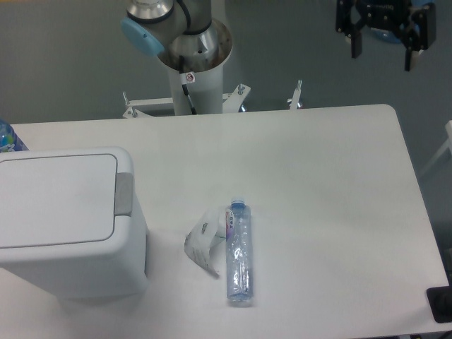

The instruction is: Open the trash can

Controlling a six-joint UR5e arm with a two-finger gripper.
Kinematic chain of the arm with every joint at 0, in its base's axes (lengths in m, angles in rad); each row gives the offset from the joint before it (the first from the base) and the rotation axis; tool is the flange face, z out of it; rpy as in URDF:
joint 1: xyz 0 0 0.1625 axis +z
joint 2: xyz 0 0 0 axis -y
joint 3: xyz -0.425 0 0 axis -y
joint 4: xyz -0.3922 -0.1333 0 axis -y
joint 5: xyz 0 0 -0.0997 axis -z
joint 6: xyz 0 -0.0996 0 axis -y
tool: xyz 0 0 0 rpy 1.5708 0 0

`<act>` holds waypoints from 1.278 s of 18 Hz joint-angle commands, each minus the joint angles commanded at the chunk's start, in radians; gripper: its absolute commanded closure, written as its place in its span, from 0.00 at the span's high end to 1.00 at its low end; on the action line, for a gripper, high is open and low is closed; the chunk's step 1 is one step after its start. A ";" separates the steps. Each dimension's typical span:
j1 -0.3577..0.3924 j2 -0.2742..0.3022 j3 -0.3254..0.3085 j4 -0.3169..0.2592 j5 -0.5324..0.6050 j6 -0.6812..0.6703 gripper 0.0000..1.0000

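Gripper (381,41) high at the top right of the view, past the far edge of the table (318,176), two dark fingers (356,44) hanging down with clear space between them: spread apart, nothing held. Well apart from everything on the tabletop. Arm base (192,60) mounted behind the far edge, near the middle, with a blue-capped joint (141,34) above it.

Nearer the front, a clear plastic water bottle (239,256) lying on its side, blue cap toward the far edge, and just beside it on the left a crumpled scrap of white wrapper (203,244), touching or nearly touching the bottle. Hard to tell which.

At the left edge, the trash can (70,268), largest thing in view, standing upright on the table. Lid (56,201) flat and down, so still closed. Grey push tab (124,193) set in the lid's right side, facing the middle of the table. A bit of another blue-labelled bottle (7,138) peeking in behind the can at the far left.

Judged stage: the very start, approach not yet made. Next move likely calls for a long travel leftward and down across the table, then a press with the fingertips squarely on the grey tab, keeping clear of the bottle and wrapper on the way.
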 joint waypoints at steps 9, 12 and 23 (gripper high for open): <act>-0.012 -0.006 0.005 0.005 -0.002 -0.059 1.00; -0.029 -0.014 0.011 0.015 -0.006 -0.216 1.00; -0.221 -0.057 0.012 0.130 -0.021 -0.817 1.00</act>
